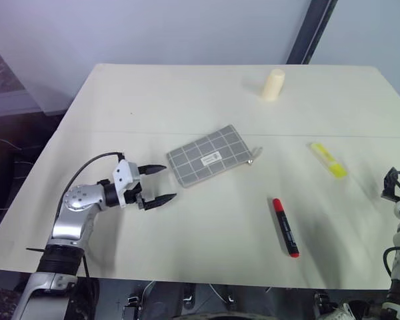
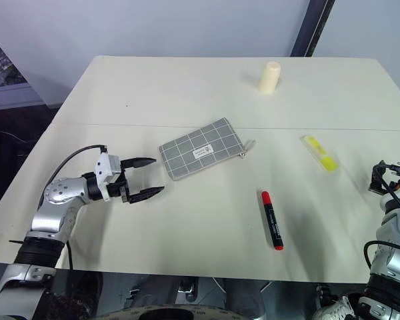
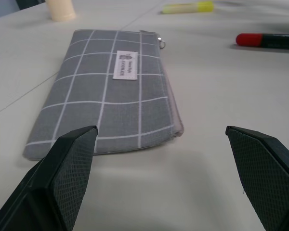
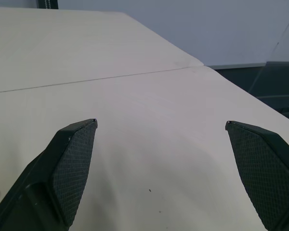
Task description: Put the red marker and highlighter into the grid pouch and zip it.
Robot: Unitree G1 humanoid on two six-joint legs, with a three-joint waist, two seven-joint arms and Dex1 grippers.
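My left gripper (image 1: 159, 184) hovers wide open just short of the flat grey grid-lined fabric pouch (image 1: 209, 157), lined up to steady it, while the red-capped marker (image 1: 286, 227) and stubby yellow highlighter (image 1: 328, 159) lie well beyond it on the tabletop (image 1: 187, 93), nearer my open, empty right gripper (image 4: 161, 159).

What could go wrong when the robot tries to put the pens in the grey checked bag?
The flat grey fabric grid pouch lies loose on the smooth cream table, so it may slide when the open left gripper pushes it. The slim red-capped marker and stubby yellow highlighter are round and might roll away. The small metal zipper pull looks hard to pinch.
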